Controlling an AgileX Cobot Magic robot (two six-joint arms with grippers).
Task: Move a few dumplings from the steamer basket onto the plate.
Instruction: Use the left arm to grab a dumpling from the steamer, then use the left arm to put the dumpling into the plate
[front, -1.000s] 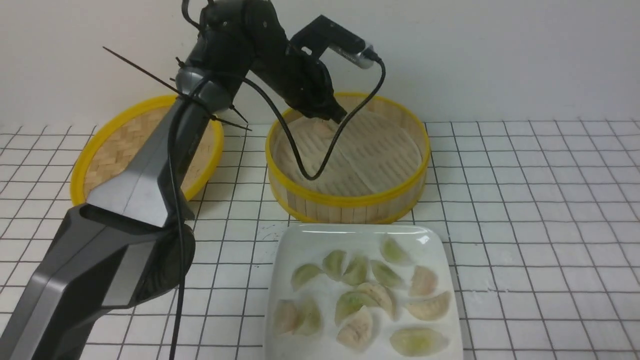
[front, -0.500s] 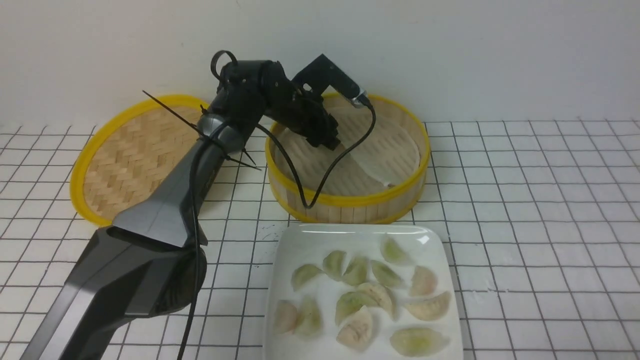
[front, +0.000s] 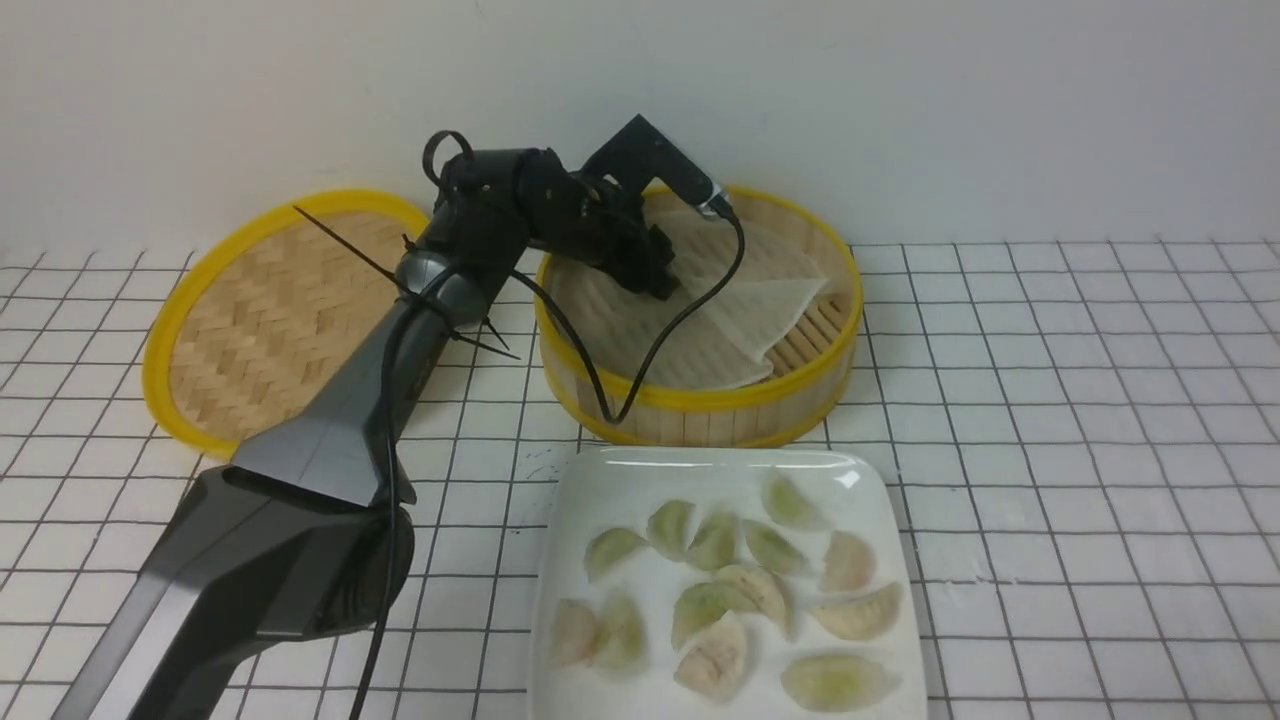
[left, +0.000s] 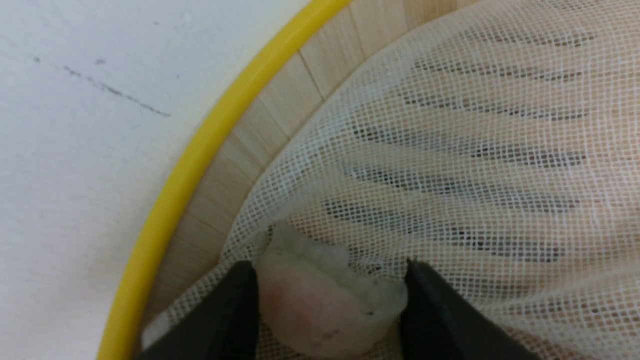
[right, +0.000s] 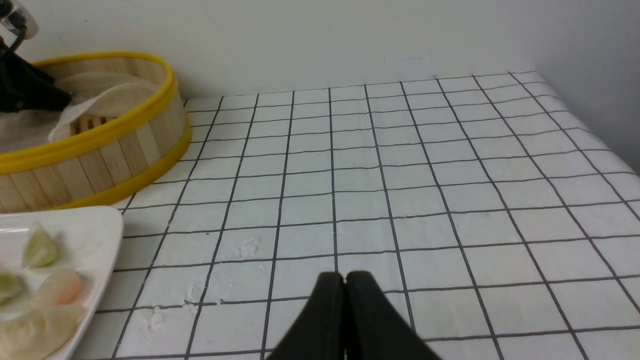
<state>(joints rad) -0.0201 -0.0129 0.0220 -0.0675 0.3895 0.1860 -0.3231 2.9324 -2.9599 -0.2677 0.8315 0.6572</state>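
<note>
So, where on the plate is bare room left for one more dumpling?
The plate is bare along its far strip, facing the basket, most of all at the far left corner. The dumplings crowd its middle and near half. The table right of the plate is also bare.

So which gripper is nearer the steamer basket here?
Left. The left gripper is inside the steamer basket, jaws against a pink dumpling; the right gripper hangs shut over the tiled table, to the basket's right.
</note>
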